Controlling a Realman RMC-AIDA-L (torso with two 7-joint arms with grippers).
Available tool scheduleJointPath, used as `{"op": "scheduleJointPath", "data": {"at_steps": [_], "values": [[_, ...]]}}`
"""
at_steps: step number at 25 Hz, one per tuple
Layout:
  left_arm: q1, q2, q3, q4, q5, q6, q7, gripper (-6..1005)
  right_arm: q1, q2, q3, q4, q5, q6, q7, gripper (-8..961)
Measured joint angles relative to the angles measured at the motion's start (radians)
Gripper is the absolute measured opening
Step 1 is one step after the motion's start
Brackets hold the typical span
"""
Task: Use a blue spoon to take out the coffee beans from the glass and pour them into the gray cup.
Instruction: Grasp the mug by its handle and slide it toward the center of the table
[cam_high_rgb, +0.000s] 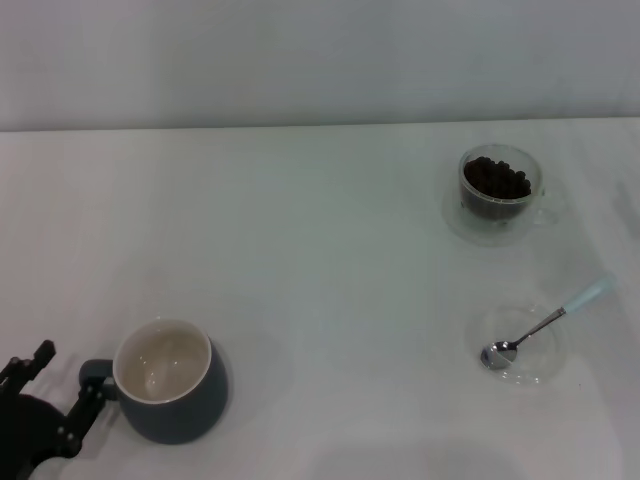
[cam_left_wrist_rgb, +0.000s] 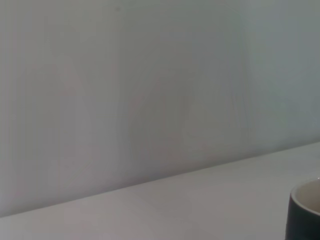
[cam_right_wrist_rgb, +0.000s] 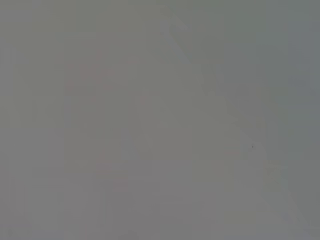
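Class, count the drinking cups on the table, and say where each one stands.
2: the gray cup near the left gripper, and the glass of coffee beans far right.

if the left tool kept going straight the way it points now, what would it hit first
Most likely the gray cup. The left tool sits at the table's near left corner, its fingers reaching toward the cup's handle, seemingly at it already. Depth is hard to judge from the head view.

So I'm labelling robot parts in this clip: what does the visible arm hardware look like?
Only the left gripper shows, at the near left corner in the head view beside the gray cup. It is matte black all over, with slim angular fingers built from jointed links on a bulkier dark body. No cables, markings or covers can be made out. The right arm is out of view.
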Motion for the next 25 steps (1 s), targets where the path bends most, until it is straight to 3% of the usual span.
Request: {"op": "scheduleJointPath", "data": {"at_steps": [3,8,19,25], "values": [[-0.01,-0.001,-0.001,0.0,0.0,-0.005,-0.004,608,0.0,0.0,0.0,0.001,0.0,0.0,0.001,848],[-0.014,-0.002,-0.003,0.019,-0.009,-0.005,-0.001,367,0.0,0.0,0.0,0.003,0.0,0.0,0.002,847],[-0.028,-0.004,-0.003,0.025,-0.013,-0.006,-0.001,148,0.0,0.002,-0.004,0.006,-0.001,0.0,0.013,843],[-0.064,-0.005,-0.003,0.06,-0.032,-0.037,0.0,140,0.0,0.002,-0.006,0.003,-0.004,0.0,0.013,841]]}}
